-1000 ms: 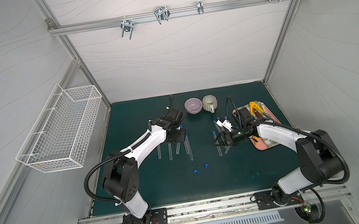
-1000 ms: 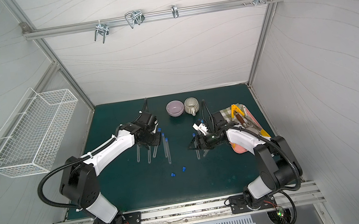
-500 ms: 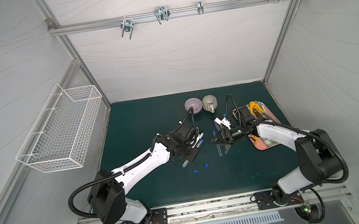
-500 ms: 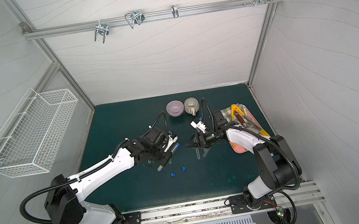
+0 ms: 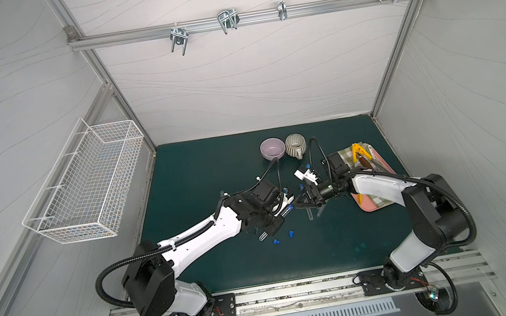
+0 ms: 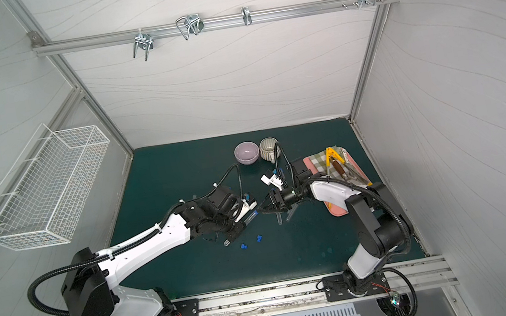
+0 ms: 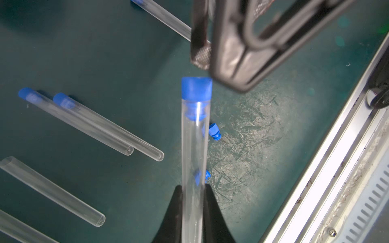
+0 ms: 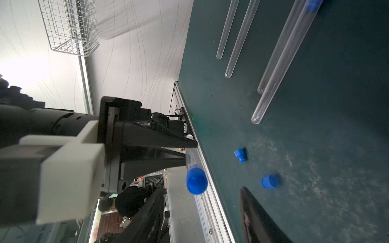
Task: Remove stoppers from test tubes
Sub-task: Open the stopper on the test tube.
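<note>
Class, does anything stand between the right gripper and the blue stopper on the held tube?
Nothing visible does: the stopper sits just ahead of the right gripper, whose jaws are open.

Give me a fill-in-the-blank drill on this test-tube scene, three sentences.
The left gripper grips a clear round-bottomed test tube plugged by a stepped plastic stopper coloured ___.
The right gripper, facing that stopper, has its jaws ___.
In the right wrist view, ___ loose stoppers lie on the dark green mat.
Missing: blue; open; two.
</note>
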Controlling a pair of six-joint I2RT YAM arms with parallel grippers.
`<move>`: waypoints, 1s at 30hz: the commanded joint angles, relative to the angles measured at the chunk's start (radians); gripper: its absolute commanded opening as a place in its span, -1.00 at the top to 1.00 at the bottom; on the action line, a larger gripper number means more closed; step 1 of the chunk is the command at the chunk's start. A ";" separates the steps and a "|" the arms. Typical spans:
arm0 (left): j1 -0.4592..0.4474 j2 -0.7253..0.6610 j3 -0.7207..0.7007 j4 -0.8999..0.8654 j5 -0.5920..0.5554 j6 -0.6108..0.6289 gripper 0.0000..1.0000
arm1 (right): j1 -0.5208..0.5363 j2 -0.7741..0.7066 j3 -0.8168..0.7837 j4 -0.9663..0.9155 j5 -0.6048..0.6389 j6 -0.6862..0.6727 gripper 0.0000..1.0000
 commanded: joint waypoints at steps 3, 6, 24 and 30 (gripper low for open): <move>-0.011 -0.013 0.003 0.026 0.019 0.035 0.90 | 0.021 0.021 0.018 0.027 -0.033 -0.003 0.02; -0.011 -0.008 0.004 0.025 0.015 0.036 0.91 | 0.022 0.020 0.013 0.034 -0.034 0.004 0.17; -0.020 -0.008 0.000 0.028 0.012 0.035 0.93 | 0.035 0.031 0.011 0.047 -0.037 0.005 0.45; -0.020 -0.005 0.000 0.027 0.006 0.033 0.94 | 0.039 0.035 0.011 0.045 -0.034 0.000 0.60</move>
